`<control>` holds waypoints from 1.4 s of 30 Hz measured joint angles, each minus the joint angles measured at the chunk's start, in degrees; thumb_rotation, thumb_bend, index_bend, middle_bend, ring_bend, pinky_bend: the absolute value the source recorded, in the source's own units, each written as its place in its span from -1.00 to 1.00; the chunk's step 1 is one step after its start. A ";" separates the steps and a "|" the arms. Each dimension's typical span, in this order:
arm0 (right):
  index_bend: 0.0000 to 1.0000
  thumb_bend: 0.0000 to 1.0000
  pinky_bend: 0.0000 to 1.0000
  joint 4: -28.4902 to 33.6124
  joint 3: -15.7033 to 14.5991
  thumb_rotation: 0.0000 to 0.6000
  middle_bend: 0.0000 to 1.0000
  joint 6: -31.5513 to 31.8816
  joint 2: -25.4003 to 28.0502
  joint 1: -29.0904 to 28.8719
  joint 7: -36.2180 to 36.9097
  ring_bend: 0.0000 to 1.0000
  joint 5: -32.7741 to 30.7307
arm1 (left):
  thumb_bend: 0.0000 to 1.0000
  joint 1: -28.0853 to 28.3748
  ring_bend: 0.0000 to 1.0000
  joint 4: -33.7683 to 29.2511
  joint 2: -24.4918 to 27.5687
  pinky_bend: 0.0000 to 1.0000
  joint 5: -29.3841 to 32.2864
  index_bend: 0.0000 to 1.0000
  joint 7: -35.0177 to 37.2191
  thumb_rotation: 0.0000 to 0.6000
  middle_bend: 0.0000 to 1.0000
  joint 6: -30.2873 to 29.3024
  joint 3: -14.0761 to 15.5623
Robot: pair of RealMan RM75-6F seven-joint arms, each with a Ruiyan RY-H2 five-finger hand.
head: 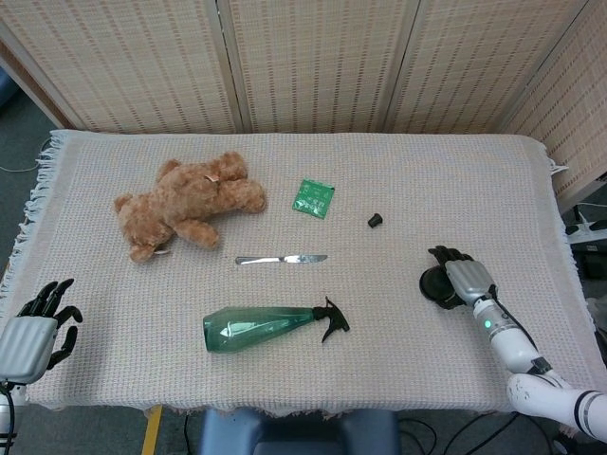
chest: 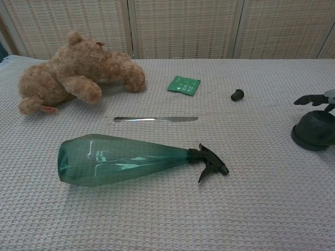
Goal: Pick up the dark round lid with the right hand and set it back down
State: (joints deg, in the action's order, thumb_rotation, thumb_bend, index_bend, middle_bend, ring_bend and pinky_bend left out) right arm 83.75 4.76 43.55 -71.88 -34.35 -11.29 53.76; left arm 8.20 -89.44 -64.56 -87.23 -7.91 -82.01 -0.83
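One step looks left: the dark round lid (head: 437, 285) sits on the surface (head: 398, 360), the right robot hand (head: 462, 276) released with fingers spread, so withdrawing seems next.

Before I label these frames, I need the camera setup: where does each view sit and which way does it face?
Head view: high, looking down on the whole table; shows left hand and right hand over the lid.
Chest view: low at the near edge, looking across the table toward the screens; only the right hand's fingers show above the lid.
Shared: bear, knife, bottle.
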 measured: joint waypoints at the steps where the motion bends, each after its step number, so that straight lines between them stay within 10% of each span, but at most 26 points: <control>1: -1.00 -0.64 -0.76 0.21 -0.03 1.00 -1.00 0.69 0.01 0.21 -0.01 -1.00 0.27 | 0.07 0.01 -0.83 -0.01 0.00 -0.40 0.03 -0.02 -0.04 1.00 -0.83 0.04 0.00; 8: -0.86 -0.64 -0.54 2.17 -0.55 1.00 -0.92 7.67 -0.41 2.41 -1.42 -0.92 3.21 | 0.07 0.08 -0.83 -0.11 0.00 -0.40 0.18 -0.02 -0.34 1.00 -0.83 0.31 0.03; 21: -0.26 -0.64 0.03 1.02 -0.14 1.00 -0.33 12.23 -3.08 3.98 -5.07 -0.19 3.14 | 0.07 0.09 -0.83 -0.20 0.05 -0.40 0.26 -0.02 -0.37 1.00 -0.83 0.43 0.05; 42: -0.14 -0.64 0.06 9.77 -3.31 1.00 -0.24 22.45 4.61 10.93 -2.20 -0.10 15.90 | 0.07 0.07 -0.83 -0.37 0.08 -0.40 0.16 -0.02 -0.52 1.00 -0.83 0.41 0.13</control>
State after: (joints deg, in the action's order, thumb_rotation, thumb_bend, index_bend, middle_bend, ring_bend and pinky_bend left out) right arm 93.52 1.45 66.00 -67.28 -23.42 -13.48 69.66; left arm 8.28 -89.81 -64.47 -87.07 -8.43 -81.59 -0.70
